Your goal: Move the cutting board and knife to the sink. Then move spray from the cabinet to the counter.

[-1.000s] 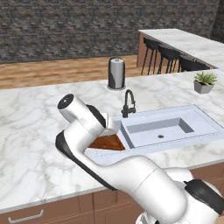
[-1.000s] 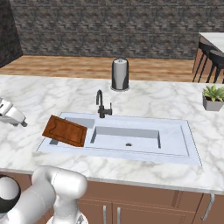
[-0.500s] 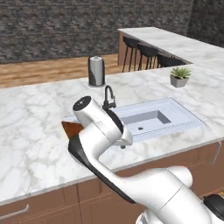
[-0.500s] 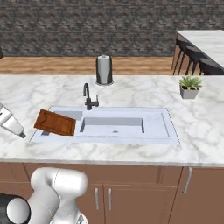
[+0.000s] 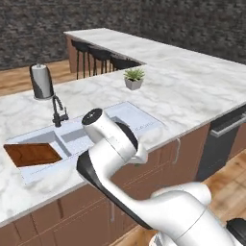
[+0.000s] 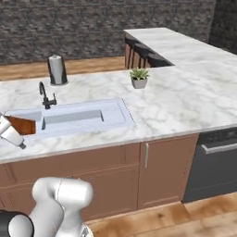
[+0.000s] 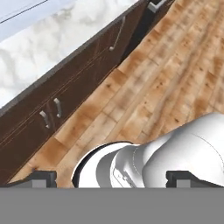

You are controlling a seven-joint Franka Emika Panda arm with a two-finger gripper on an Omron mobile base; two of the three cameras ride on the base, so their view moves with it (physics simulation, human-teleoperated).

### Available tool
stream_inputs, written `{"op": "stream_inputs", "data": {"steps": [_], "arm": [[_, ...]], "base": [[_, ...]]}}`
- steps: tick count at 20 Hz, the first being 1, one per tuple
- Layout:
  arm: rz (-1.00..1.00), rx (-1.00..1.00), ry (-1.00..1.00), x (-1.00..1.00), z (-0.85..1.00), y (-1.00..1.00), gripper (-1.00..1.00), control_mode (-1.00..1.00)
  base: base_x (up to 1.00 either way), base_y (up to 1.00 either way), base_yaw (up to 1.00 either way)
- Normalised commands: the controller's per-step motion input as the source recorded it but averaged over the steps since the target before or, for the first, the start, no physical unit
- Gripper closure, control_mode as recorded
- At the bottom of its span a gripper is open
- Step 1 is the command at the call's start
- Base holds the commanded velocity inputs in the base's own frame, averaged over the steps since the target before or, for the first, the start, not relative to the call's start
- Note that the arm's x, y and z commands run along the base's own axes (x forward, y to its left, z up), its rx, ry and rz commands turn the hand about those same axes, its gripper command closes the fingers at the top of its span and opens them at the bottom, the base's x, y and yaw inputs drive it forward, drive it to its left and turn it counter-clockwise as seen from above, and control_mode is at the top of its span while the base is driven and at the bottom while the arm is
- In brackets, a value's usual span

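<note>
The cutting board lay in the left part of the sink, tilted against the basin's left wall; in the right base view its reddish-brown corner showed at the sink's left end. No knife or spray bottle could be made out. The desk was white marble with grey veining over brown wooden drawer fronts.

A black faucet stood behind the basin. A paper towel holder stood behind the faucet, near the desk's far edge. A small potted plant stood on the desk to the right of the sink, well apart from it.

The hand pointed down toward the wooden floor in front of the drawers, fingertips spread wide apart and holding nothing.

No brand, label or legible writing appeared on any item.
</note>
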Motion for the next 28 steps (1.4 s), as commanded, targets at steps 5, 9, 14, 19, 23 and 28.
{"op": "stream_inputs", "data": {"steps": [5,9,14,19,23,28], "arm": [[0.00,0.00,0.00,0.00,0.00,0.00,-1.00,1.00],[0.00,0.00,0.00,0.00,0.00,0.00,-1.00,1.00],[0.00,0.00,0.00,0.00,0.00,0.00,-1.00,1.00],[0.00,0.00,0.00,0.00,0.00,0.00,-1.00,1.00],[0.00,0.00,0.00,0.00,0.00,0.00,-1.00,1.00],[0.00,0.00,0.00,0.00,0.00,0.00,-1.00,1.00]], "base": [[-0.11,-0.74,-0.50],[0.00,-0.67,-0.57],[0.00,-0.52,-0.61],[0.00,-0.46,-0.63],[0.00,-0.34,-0.64],[0.00,-0.41,-0.63]]}}
